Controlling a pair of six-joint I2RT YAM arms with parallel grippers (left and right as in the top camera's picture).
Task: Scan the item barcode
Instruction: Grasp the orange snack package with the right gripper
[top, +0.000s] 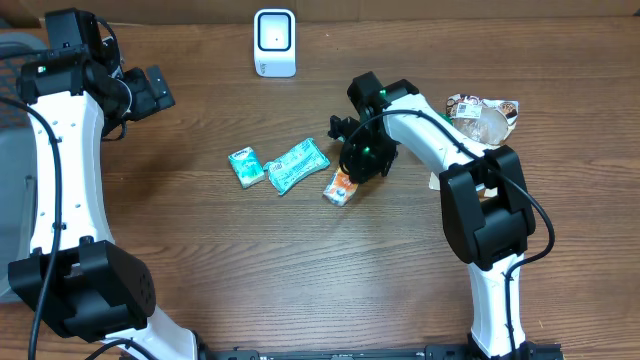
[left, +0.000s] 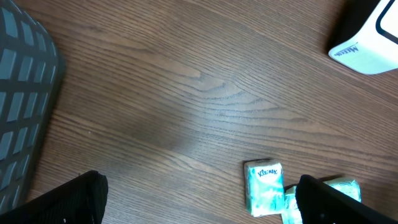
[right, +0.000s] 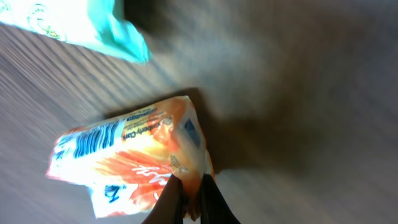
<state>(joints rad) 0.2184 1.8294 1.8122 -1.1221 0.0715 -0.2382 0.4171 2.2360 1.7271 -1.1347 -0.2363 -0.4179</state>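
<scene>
An orange-and-white plastic packet (right: 124, 155) is clamped by its edge in the right jaws on a brown wooden surface (top: 250, 260); the left jaws are spread.

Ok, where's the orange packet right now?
In the overhead view the orange packet is near the middle of the table, just right of the teal packet. The right gripper is pinching its edge.

On the table (top: 200, 260), the scanner (top: 274, 42) stands far-centre; three items lie in a mid-table row, tissue pack (top: 245, 166) leftmost, wider packet (top: 298, 165) just beside it, tissue packet (top: 341, 186) rightmost beneath the right gripper (right: 189, 198), round package (top: 483, 113) well right.
</scene>
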